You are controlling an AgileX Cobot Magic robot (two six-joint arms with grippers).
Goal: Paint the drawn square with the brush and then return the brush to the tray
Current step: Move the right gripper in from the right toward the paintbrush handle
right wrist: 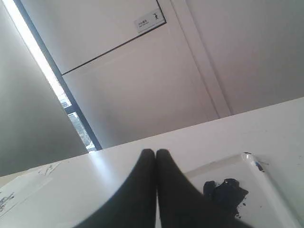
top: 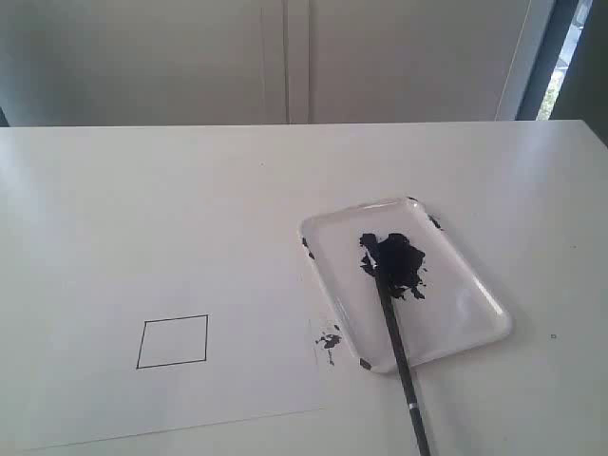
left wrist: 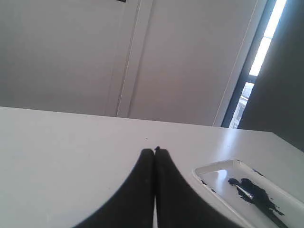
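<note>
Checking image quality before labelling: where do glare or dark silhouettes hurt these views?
Exterior view: mild sheen on the tray, the drawn square crisp. Left wrist view: window strip blown out, left gripper a black silhouette. Right wrist view: window strip equally blown out, right gripper dark.

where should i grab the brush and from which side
Grip the brush on its bare handle, where it sticks out past the rim of the tray, clear of the tip lying in the paint blob. Come from above, jaws across the shaft; leaning on the rim, it probably leaves room underneath.
</note>
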